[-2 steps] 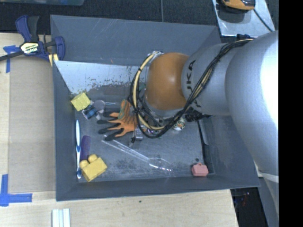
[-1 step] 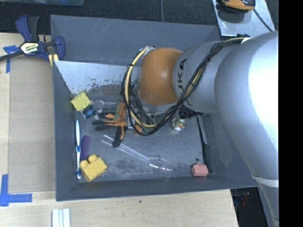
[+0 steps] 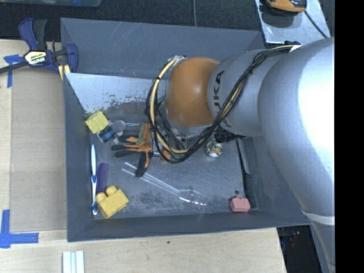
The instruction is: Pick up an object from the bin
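Note:
My gripper [image 3: 169,137] sits low in the middle of the bin, mostly covered from above by the arm's orange dome and cables. Just left of it lies a tool with orange and black handles [image 3: 133,144], its handles pointing left. A small grey round piece [image 3: 118,127] and a blue piece [image 3: 107,134] lie beyond the tool. A small white and gold round thing [image 3: 214,148] rests just right of the gripper. A clear plastic piece [image 3: 170,186] stretches across the floor in front of it.
A yellow block [image 3: 96,121] lies at the far left. Along the left wall are a blue and white toothbrush [image 3: 94,175], a purple marker [image 3: 102,178] and a yellow toy brick [image 3: 112,201]. A pink eraser [image 3: 239,204] sits front right, behind it a black strip [image 3: 243,164].

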Controlling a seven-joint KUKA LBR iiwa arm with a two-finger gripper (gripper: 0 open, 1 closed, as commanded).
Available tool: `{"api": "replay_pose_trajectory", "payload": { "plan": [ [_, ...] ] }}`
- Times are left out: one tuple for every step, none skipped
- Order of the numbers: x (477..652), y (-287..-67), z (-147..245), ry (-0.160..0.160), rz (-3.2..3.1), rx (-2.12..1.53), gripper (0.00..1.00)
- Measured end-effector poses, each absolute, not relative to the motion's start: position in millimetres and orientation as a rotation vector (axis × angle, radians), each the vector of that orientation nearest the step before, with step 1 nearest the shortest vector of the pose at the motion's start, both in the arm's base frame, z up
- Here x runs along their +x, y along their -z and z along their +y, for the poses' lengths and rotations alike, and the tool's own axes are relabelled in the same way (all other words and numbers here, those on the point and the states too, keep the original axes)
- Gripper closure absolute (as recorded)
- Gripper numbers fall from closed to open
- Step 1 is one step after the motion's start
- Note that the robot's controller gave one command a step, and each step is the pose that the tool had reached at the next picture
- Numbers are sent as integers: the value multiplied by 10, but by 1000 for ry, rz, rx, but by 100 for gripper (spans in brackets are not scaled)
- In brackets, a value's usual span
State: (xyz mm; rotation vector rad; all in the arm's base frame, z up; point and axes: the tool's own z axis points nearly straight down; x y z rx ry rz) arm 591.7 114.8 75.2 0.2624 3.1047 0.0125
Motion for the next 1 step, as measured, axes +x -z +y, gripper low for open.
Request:
{"api": "replay_pose_trajectory", "payload": {
  "plan": [
    [5895,-877,1142,-10,3110,263,100]
  ]
}}
